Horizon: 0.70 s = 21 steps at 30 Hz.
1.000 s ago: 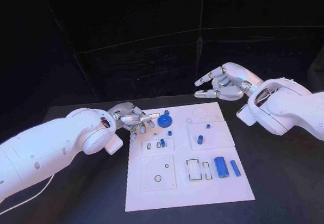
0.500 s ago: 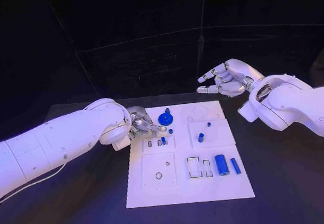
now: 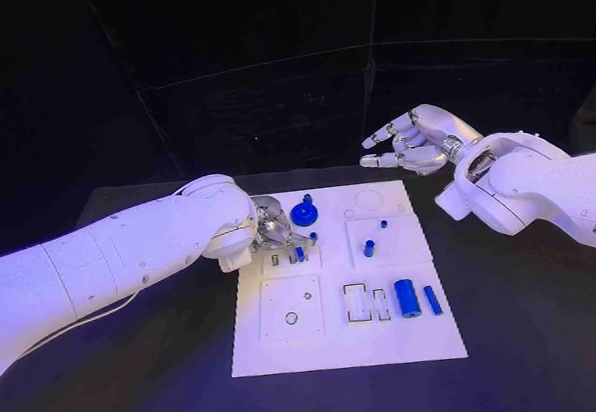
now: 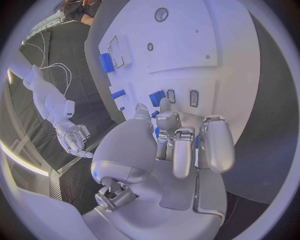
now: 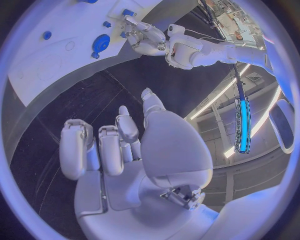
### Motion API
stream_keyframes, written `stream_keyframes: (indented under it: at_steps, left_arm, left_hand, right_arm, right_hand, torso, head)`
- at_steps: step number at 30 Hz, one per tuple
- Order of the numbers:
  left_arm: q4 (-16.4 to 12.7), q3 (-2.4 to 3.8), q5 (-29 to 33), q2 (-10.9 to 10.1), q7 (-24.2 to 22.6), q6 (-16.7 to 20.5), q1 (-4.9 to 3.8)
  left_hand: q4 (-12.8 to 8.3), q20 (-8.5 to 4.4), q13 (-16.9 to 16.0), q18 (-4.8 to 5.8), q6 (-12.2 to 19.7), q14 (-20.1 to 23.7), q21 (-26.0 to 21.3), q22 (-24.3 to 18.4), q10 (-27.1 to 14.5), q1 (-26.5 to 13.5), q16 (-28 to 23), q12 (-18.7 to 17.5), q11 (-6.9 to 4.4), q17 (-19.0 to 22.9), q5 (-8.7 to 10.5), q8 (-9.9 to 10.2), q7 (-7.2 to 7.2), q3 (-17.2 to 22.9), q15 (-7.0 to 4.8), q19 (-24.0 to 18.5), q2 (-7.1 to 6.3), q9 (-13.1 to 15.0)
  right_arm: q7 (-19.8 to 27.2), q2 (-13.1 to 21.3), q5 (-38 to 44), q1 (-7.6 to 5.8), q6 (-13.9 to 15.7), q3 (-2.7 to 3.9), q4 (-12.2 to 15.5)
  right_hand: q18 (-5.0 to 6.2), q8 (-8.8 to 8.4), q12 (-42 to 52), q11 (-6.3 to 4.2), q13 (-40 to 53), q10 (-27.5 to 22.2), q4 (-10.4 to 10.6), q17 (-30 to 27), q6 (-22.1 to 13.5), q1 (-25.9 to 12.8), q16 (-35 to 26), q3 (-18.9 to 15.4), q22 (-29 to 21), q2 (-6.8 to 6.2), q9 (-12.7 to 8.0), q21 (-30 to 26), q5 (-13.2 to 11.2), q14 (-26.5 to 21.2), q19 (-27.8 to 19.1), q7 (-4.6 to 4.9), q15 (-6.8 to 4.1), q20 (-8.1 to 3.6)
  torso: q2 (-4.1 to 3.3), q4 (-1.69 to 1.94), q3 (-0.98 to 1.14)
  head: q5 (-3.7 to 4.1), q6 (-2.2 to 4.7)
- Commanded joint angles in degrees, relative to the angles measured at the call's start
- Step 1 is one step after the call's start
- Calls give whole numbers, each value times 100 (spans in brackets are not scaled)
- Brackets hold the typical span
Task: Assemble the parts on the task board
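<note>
1 task board point(image 3: 346, 346), 2 hands point(image 3: 275, 231).

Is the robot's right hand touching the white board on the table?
Apart. In the head view the right hand hangs beyond the task board's far edge, with dark background between them; the right wrist view shows its fingers against the black backdrop.

Matt white task board point(image 3: 346, 346) lying on matt black table point(image 3: 147, 404); glossy blue plastic parts point(image 3: 406, 299); hands point(image 3: 410, 146) gleaming metallic.

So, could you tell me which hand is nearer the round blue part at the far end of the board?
The left. The left hand sits just beside the round blue part, over the task board. The right hand hangs beyond the board's far edge.
</note>
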<state>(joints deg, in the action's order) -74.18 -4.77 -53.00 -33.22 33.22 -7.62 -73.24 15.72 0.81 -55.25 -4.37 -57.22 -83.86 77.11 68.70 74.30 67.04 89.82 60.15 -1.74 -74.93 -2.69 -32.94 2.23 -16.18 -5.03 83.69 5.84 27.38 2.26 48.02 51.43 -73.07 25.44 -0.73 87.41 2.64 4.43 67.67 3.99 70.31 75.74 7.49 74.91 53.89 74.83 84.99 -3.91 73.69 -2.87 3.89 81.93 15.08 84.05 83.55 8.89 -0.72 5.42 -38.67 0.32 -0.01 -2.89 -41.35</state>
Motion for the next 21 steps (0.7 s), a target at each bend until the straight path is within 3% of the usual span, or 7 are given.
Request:
stream_keyframes:
  at_steps: [1, 14, 21]
  left_arm:
    - [22, -2, -68, 26, 143, -158, -16]
    - [62, -13, -69, 96, 180, -195, -26]
    - [86, -14, -70, 135, 179, -205, -29]
  left_hand:
    - [-27, -18, -15, 67, 47, -614, 34, 20, 35, -1, 18, 30, -18, -1507, -23, -44, -13, -3, -45, 151, 52, 30]
    - [-113, -26, -67, 72, 143, -614, 71, 78, 37, 85, 18, 100, -32, -1507, -29, -216, -29, 135, -55, 147, 109, 188]
    - [-269, -33, -78, 73, 232, -614, 89, 110, 26, 251, 18, 122, -41, -1507, -31, -329, -37, 352, -63, 137, 116, 299]
  right_arm:
    - [-54, -16, 26, -14, -55, 4, -7]
    - [-85, -47, 30, -14, -91, 3, -41]
    - [-87, -67, 31, -14, -118, 3, -59]
  right_hand:
    - [76, 8, -23, -22, -5, 1, 8, 609, 43, 10, -26, -40, -6, 59, 2, -21, 37, 381, -43, -8, 1, -15]
    - [77, 10, -22, -23, -8, 2, 15, 598, 47, 0, -33, -57, -12, 58, 2, -26, 43, 379, -45, -10, 1, -15]
    - [78, 11, -23, -24, -10, 1, 18, 593, 50, -2, -37, -62, -19, 61, 3, -29, 49, 378, -48, -11, 0, -16]
  torso:
    - [-3, 2, 3]
    - [-3, 8, -4]
    - [-4, 8, -3]
  head:
    - [4, -13]
    - [5, -39]
    - [10, -54]
